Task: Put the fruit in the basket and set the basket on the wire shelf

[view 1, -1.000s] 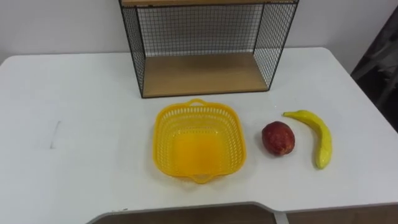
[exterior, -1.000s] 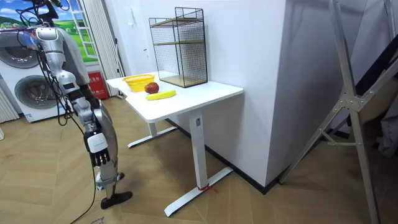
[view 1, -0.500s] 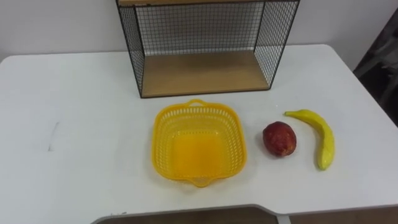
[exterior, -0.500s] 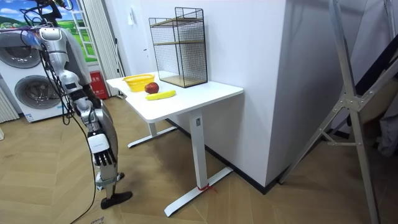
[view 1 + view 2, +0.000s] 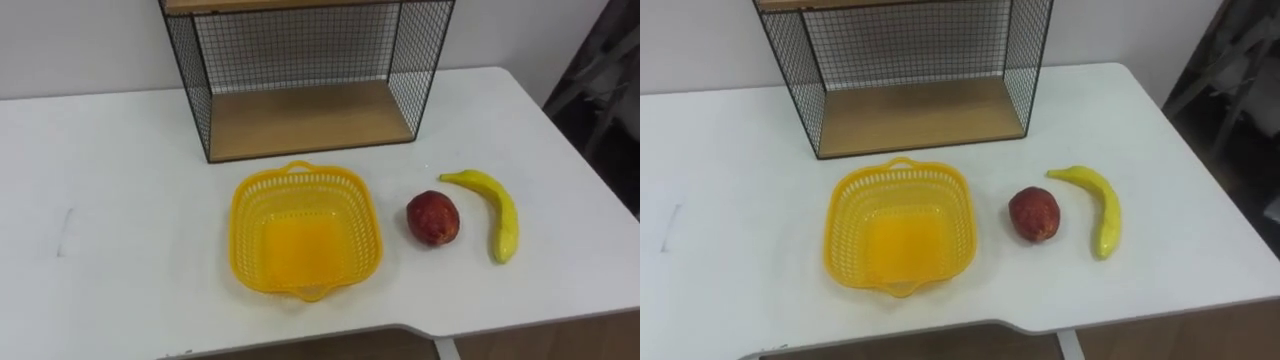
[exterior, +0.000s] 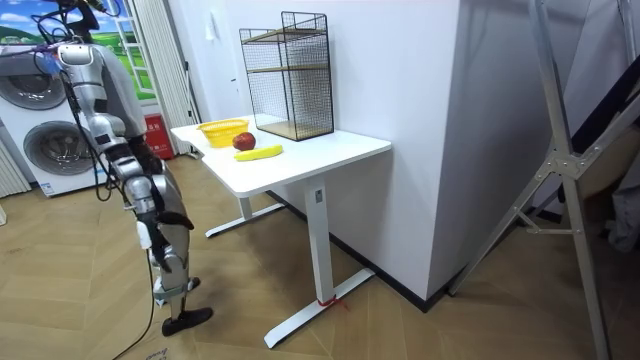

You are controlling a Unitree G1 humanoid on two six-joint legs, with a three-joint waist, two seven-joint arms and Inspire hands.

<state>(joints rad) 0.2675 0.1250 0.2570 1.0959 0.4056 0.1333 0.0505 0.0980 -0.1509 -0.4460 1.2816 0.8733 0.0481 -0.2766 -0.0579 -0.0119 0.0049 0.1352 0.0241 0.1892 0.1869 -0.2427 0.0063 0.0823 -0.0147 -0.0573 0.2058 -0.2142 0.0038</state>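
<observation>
White table (image 5: pixel 110 230): empty yellow basket (image 5: pixel 248 225) just before wire shelf (image 5: pixel 305 118); red fruit (image 5: pixel 432 217) right of basket, banana (image 5: pixel 497 212) beyond. Robot stands off table's end, right hand (image 6: pixel 168 262) hanging low, grip unreadable

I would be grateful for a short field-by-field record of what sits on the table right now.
table: white, bearing everything below
wire shelf: at the table's back edge, lower wooden board bare
basket: yellow, empty, just in front of the shelf
red fruit: on the table right of the basket, apart from it
banana: right of the red fruit, not touching it
progress: no fruit in the basket yet; basket not yet on the shelf
</observation>
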